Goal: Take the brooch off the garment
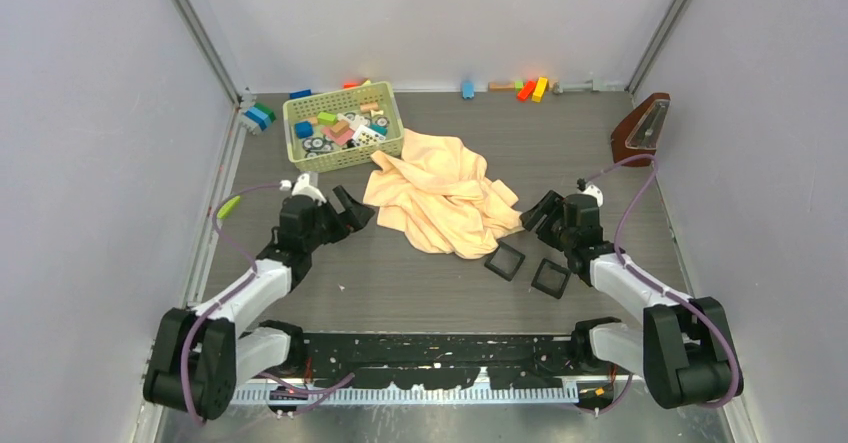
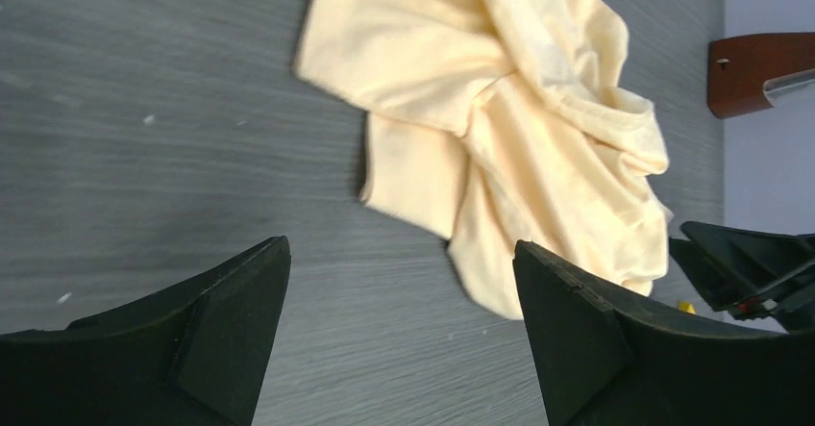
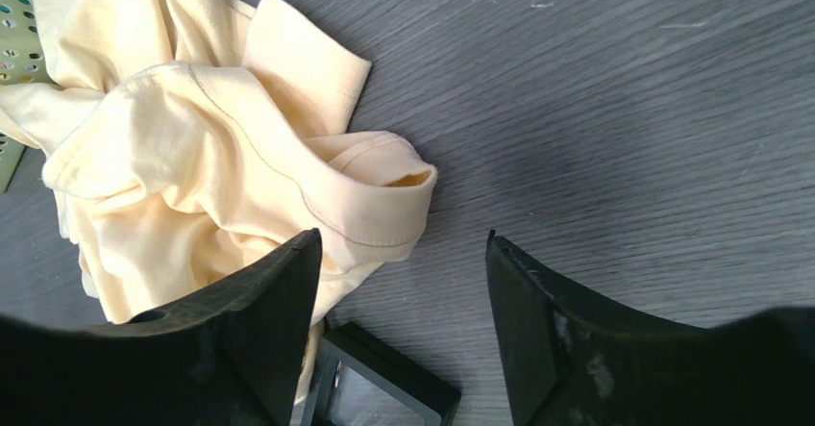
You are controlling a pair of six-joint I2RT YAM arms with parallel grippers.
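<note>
Both hands are released and hold nothing. The left hand point(image 1: 348, 206) hovers over bare bench point(image 1: 400, 283), with the crumpled garment point(image 1: 445, 198) just ahead of its fingers. The right hand point(image 1: 540, 209) hangs at the garment's other edge, a cuff just ahead of it and a tray point(image 1: 506, 261) below its left finger; a second tray point(image 1: 550, 278) lies just behind. The brooch shows in no view and is probably buried in folds. This looks like the approach and search: next, pinch and spread the cloth to expose it. Beyond the left hand, a basket point(image 1: 345, 160) lies against the garment and may crowd the spreading.
</note>
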